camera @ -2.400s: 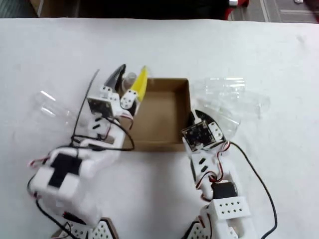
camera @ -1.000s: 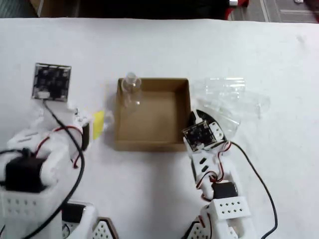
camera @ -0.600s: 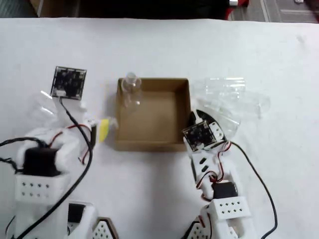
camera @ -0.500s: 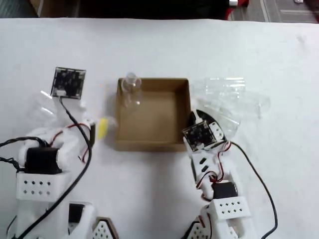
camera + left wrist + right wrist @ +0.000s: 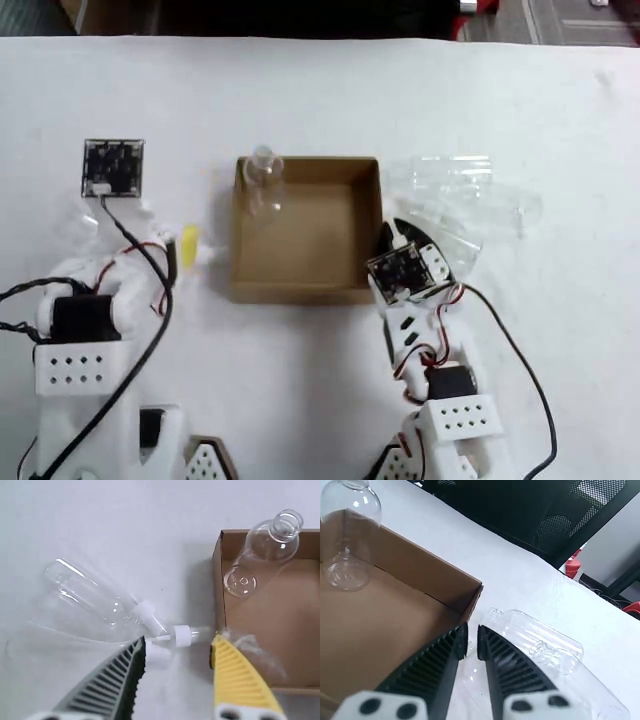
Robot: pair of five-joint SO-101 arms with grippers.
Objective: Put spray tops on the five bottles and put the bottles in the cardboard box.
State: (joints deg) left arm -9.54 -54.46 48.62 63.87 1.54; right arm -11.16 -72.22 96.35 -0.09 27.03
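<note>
The cardboard box [image 5: 300, 291] sits mid-table, and one clear bottle [image 5: 263, 184] with a bare neck stands in its far left corner, also seen as the same bottle [image 5: 265, 545] beside the box wall [image 5: 218, 580]. Left of the box a clear bottle [image 5: 95, 602] lies on the table with a white spray top [image 5: 182, 633] at its neck. My left gripper [image 5: 178, 639] hangs open above that spray top, yellow finger [image 5: 188, 243] toward the box. My right gripper [image 5: 472, 632] is shut and holds nothing, at the box's right wall [image 5: 420, 565].
Several clear bottles [image 5: 460, 195] lie in a heap right of the box, just beyond the right gripper [image 5: 400, 236]; two of them [image 5: 540, 637] show close ahead of its fingers. A dark chair stands past the table's far edge.
The left arm let go of the bottle in the box corner, drew back and now hangs left of the box over the lying bottle. The right arm has not moved.
</note>
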